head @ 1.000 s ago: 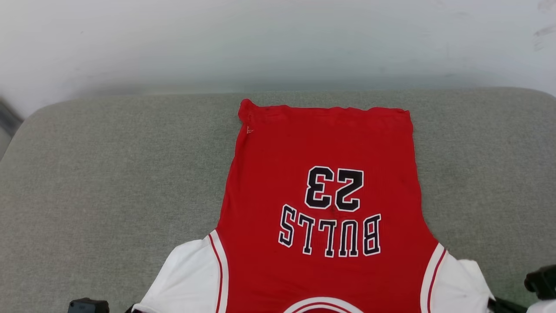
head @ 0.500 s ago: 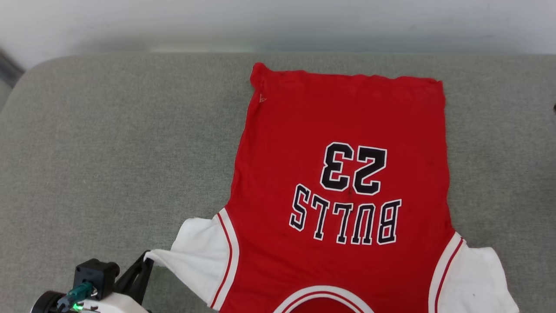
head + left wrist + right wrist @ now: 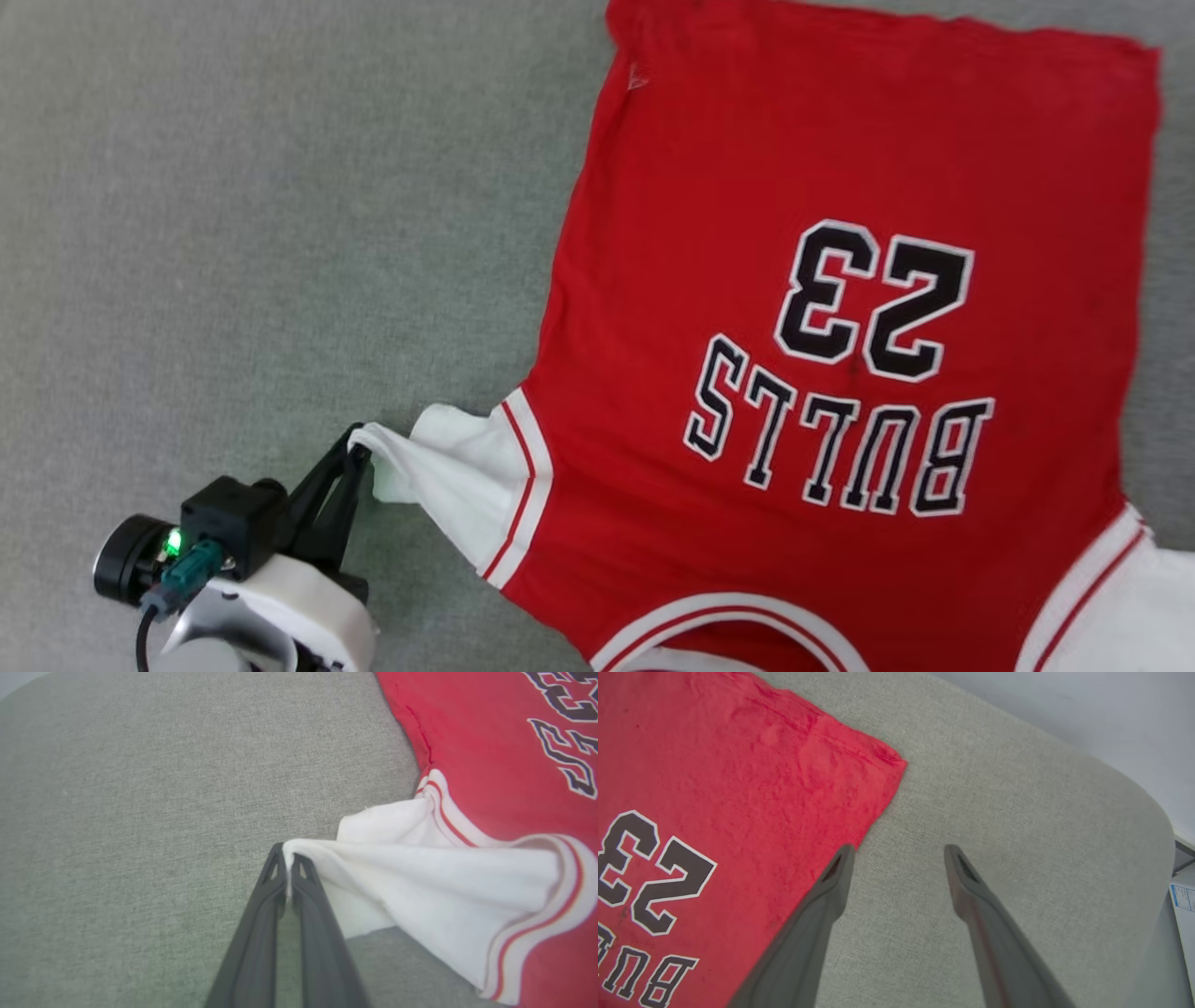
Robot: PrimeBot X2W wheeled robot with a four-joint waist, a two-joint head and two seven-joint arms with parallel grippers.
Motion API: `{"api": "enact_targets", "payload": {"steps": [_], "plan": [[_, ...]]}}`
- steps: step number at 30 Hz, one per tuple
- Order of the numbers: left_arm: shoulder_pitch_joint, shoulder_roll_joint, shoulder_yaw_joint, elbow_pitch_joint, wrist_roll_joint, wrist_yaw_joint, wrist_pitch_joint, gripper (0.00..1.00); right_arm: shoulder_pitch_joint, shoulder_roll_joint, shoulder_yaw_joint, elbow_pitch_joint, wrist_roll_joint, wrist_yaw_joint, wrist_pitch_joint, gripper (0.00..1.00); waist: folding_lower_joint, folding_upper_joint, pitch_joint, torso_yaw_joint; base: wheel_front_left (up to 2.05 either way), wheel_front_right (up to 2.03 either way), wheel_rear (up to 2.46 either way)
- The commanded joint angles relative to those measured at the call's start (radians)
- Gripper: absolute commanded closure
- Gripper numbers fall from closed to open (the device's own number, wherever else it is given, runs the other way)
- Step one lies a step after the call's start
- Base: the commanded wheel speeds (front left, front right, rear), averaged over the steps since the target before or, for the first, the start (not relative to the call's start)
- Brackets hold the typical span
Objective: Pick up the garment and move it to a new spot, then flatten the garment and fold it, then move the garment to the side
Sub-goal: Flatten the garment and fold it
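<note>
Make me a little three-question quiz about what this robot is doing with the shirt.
1. True or false: the left gripper is shut on the garment's white sleeve.
2. The right gripper is: A) open, holding nothing; B) shut on the hem; C) shut on the collar.
3. Fill in: the number printed on the garment is ___.
Key: 1 true; 2 A; 3 23.

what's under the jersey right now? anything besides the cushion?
The grey cushion shows beside the garment and beneath its white sleeve, which the left gripper pinches up off the surface. What lies under the flat red body is covered; no lump shows there.
</note>
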Motion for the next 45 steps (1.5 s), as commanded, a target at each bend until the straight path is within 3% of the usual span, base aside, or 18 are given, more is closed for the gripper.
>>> {"api": "enact_targets", "payload": {"steps": [1,8,17,18,24,29,38,45], "plan": [[-0.024,-0.015,0.001,-0.005,0.017,0.003,-0.004,1.0,-0.04,0.018,-0.011,0.026,-0.028,-0.001,0.046,0.0,-0.0003,0.0,0.078,0.051,0.0,0.0,0.0],[-0.054,-0.054,0.008,-0.007,0.051,-0.01,-0.003,1.0,-0.071,0.102,-0.058,0.126,-0.114,-0.001,0.102,0.0,-0.0003,0.0,0.139,0.085,0.0,0.0,0.0],[-0.079,-0.09,0.013,0.015,0.078,-0.03,-0.002,1.0,0.091,0.177,-0.051,0.217,-0.152,0.0,0.103,0.0,-0.0003,0.0,0.159,0.097,0.0,0.0,0.0],[-0.077,-0.092,0.016,0.019,0.079,-0.029,-0.002,1.0,0.094,0.179,-0.058,0.213,-0.152,0.0,0.093,1.0,-0.0003,0.0,0.154,0.094,0.0,0.0,0.0],[-0.04,-0.097,0.035,0.041,0.073,-0.031,-0.003,1.0,0.048,0.153,-0.083,0.168,-0.147,-0.001,0.016,1.0,-0.0003,0.0,0.084,0.072,0.0,0.0,0.0],[0.0,-0.094,0.052,0.056,0.069,-0.032,-0.003,1.0,0.084,0.09,-0.029,0.083,-0.093,-0.001,-0.039,1.0,-0.0003,0.0,-0.017,0.05,0.0,0.0,0.0],[0.11,-0.064,0.071,0.057,0.028,-0.012,-0.003,1.0,0.385,-0.135,0.066,-0.148,0.062,-0.001,-0.119,1.0,-0.0003,0.0,-0.189,-0.007,0.0,0.0,0.0],[0.185,-0.052,0.092,0.054,0.013,-0.003,-0.003,1.0,0.713,-0.252,0.04,-0.233,0.159,-0.001,-0.224,1.0,-0.0003,0.0,-0.259,-0.051,0.0,0.0,0.0]]}}
